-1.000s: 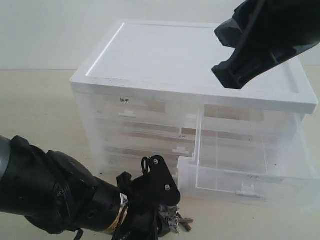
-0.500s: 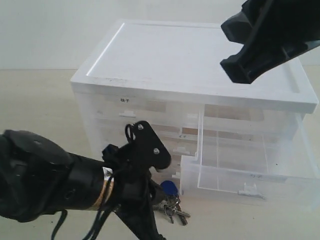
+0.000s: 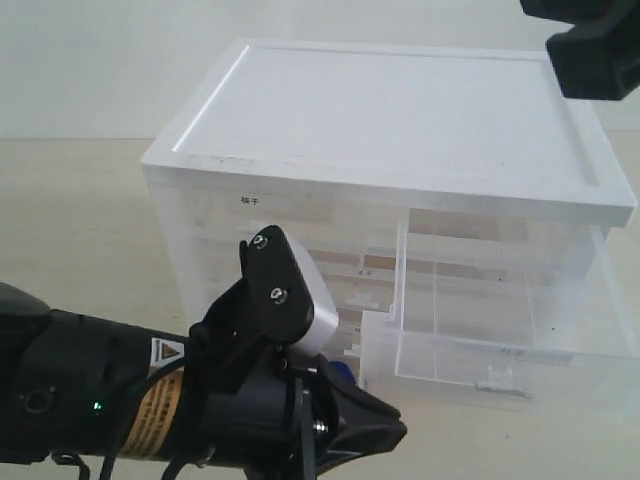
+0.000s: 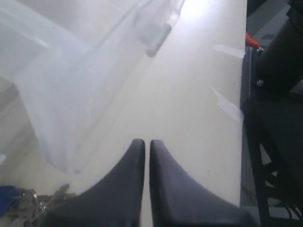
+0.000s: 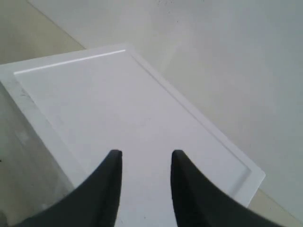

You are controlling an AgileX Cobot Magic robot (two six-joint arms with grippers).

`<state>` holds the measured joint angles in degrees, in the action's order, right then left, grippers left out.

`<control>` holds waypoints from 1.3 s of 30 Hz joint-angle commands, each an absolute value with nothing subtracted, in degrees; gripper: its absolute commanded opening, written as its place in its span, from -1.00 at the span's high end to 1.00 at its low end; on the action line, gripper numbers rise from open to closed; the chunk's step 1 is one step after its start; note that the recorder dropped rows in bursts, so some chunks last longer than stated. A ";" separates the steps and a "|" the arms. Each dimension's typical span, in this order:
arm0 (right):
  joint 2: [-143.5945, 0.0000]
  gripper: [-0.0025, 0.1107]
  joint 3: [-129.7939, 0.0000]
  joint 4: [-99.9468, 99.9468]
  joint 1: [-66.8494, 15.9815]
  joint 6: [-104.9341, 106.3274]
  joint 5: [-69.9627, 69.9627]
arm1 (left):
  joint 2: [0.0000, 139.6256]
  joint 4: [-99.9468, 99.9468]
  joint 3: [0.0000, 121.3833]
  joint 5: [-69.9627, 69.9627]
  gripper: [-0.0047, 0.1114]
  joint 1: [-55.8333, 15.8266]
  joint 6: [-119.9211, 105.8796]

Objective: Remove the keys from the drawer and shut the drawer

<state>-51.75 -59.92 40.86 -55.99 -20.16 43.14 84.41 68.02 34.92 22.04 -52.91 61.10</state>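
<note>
Left wrist view shows keys (image 4: 33,205) beside closed left hand (image 4: 143,142); exterior mostly hides them.

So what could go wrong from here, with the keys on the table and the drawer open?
1. The shut left hand is close to the keys; its arm may sweep them away.
2. The drawer is open; an off-centre push may jam it or shift the cabinet.
</note>
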 commanded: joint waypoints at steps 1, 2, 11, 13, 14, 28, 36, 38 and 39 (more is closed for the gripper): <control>-51.38 0.41 -60.00 40.78 -55.53 -20.43 43.55 | 84.41 52.11 35.36 21.86 0.84 -53.25 45.83; -51.38 0.41 -60.00 40.78 -55.53 -20.43 43.55 | 84.41 47.77 35.36 21.86 0.84 -53.25 42.25; -51.38 0.41 -60.00 40.67 -55.53 -20.65 43.30 | 84.52 35.39 35.36 25.99 0.84 -53.25 31.58; -51.38 0.41 -60.00 40.38 -55.53 -20.65 43.05 | 84.52 35.28 35.60 28.42 0.84 -53.25 31.49; -51.38 0.41 -60.00 40.40 -55.53 -20.65 42.94 | 84.52 35.28 35.74 29.32 0.84 -53.25 31.49; -51.38 0.41 -60.00 39.44 -55.53 -20.65 42.82 | 91.71 36.02 39.42 33.76 0.84 -53.38 31.66; -51.38 0.42 -60.00 28.60 -55.53 -9.08 46.45 | 90.62 40.06 39.42 36.90 0.84 -53.38 34.12; -51.38 0.45 -60.00 25.40 -55.53 -5.01 48.97 | 88.09 45.46 38.61 37.32 0.84 -53.38 37.20; -51.38 0.51 -60.00 24.47 -55.53 -3.41 50.66 | 86.62 47.22 38.00 37.60 0.84 -53.38 38.05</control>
<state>-51.75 -59.92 28.29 -55.99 -8.73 46.94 90.26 41.80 38.99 35.58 -53.28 34.89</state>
